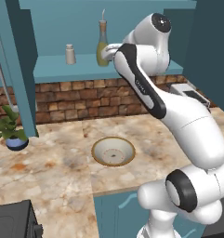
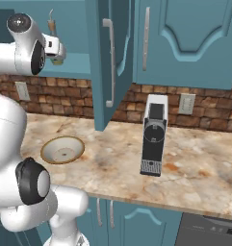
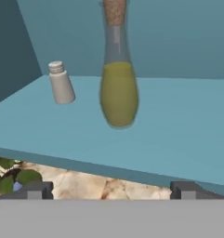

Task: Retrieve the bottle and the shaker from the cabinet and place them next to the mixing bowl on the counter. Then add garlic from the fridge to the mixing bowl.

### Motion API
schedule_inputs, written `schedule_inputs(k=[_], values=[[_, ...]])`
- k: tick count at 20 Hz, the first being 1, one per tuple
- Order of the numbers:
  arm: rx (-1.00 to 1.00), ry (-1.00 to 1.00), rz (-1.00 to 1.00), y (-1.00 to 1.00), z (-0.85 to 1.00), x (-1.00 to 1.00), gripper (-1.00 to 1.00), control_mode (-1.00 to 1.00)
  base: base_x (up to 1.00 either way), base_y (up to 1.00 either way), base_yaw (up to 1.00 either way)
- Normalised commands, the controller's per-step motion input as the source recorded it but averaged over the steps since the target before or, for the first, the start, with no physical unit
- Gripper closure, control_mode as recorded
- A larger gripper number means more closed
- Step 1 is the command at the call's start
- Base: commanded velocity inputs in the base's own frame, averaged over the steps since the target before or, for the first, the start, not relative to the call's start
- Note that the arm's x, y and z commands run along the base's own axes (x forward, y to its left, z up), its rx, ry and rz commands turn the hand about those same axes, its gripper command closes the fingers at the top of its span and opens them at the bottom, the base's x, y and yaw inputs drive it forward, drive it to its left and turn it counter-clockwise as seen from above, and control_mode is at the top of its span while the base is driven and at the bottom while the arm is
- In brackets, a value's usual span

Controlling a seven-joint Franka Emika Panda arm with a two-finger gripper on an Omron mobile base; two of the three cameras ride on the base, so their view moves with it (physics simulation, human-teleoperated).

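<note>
Up on the shelf of the open cabinet [image 1: 53, 69] stand the bottle [image 1: 102, 44] and the shaker [image 1: 70, 54], both upright and well apart, the shaker to the left of the bottle in the left base view. The arm is raised to shelf height, with its hand just in front of the bottle. In the hand view the bottle [image 3: 118, 83] sits dead ahead with its olive-yellow liquid filling the lower body and a cork-coloured stopper at the top, and the shaker [image 3: 61, 83] appears tilted off to the left, as the view rolls with the hand. The fingers [image 3: 111, 190] are spread wide, their two dark tips [image 3: 36, 189] far apart at the bottom of that view, short of the shelf's front edge and gripping nothing.

Below, on the counter [image 1: 53, 158], the mixing bowl [image 1: 113, 151] rests about midway between the front edge and the backsplash with nothing inside it. A small potted plant [image 1: 10, 130] stands at the left by the open cabinet door. From the right base view, a black and white coffee machine [image 2: 153, 134] stands on the counter to the right of the bowl [image 2: 62, 149], under the closed wall cabinets, with a brick backsplash [image 2: 64, 98] behind.
</note>
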Motion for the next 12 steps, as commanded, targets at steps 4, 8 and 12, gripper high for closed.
schedule_inputs(k=[4,8,12], values=[[0.00,0.00,0.00,0.02,-0.02,0.41,-1.00,-1.00,0.00,0.00,0.00],[0.00,0.00,0.00,0.07,-0.09,0.38,-1.00,-1.00,0.00,0.00,0.00],[0.00,-0.15,0.00,0.30,-0.27,0.11,-1.00,-1.00,0.00,0.00,0.00]])
